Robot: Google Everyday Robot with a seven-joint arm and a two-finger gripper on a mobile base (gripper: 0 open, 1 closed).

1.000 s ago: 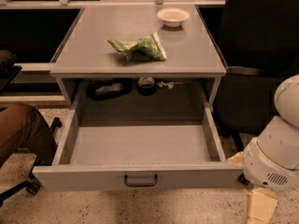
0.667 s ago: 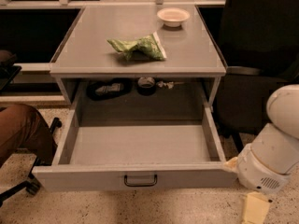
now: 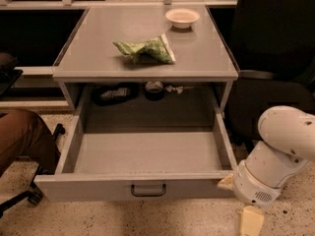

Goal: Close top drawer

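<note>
Grey metal top drawer (image 3: 88, 188) stands pulled out just left of the low end effector (image 3: 250, 221), which is fully open; best press squarely near the handle (image 3: 148, 189), pushing straight inward.

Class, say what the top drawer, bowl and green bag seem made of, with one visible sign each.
Top drawer: probably painted sheet metal, matte grey, thin folded walls. Bowl: maybe paper or foam, pale, matte. Green bag: crinkled plastic film, likely. The gripper sits low beside the drawer's right front corner.
</note>
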